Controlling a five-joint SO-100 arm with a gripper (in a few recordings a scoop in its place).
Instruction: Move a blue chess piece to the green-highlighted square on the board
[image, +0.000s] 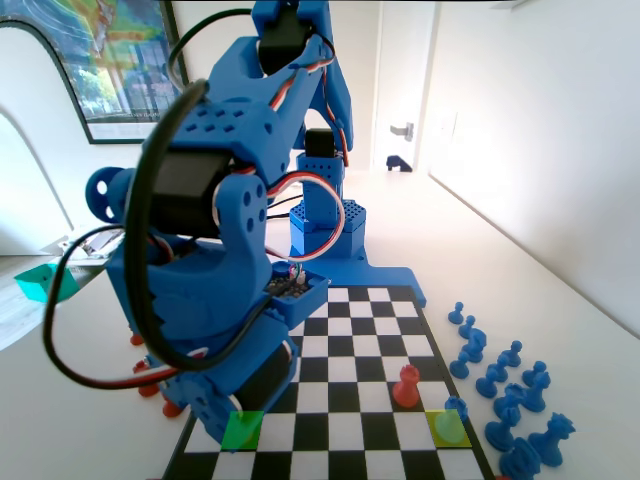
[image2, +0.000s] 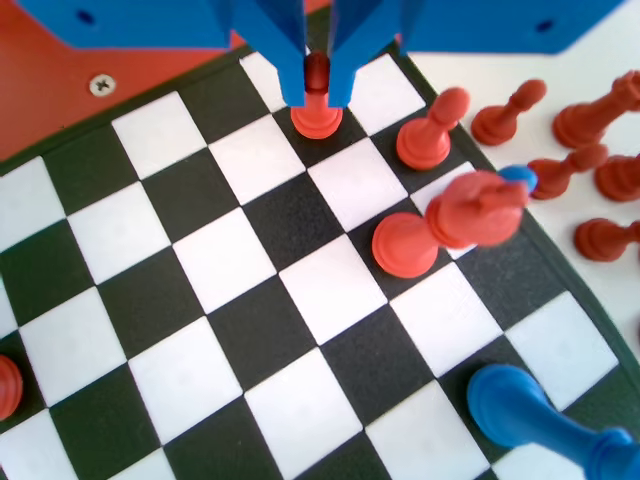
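The arm (image: 215, 250) bends low over the board (image: 365, 330), covering the board's left half in the fixed view. In the wrist view the gripper (image2: 317, 95) hangs at the board's top edge, its jaws closed tight on the head of a red pawn (image2: 317, 115) whose base sits on a black square of the board. The green square (image: 242, 430) lies near the board's near left corner in the fixed view, under that red pawn, just beside the arm's lowest part. The blue pawn (image: 456, 407) stands at the yellow square (image: 449, 430), near the board's near right corner (well apart from the green one). A second red pawn (image: 406, 385) stands on the board just left of it. More blue pieces (image: 500, 385) cluster on the worktop (image: 560, 300) off the board's right edge. In the wrist view, a blue piece (image2: 515, 405) stands by the board's lower right edge; I cannot tell its kind.
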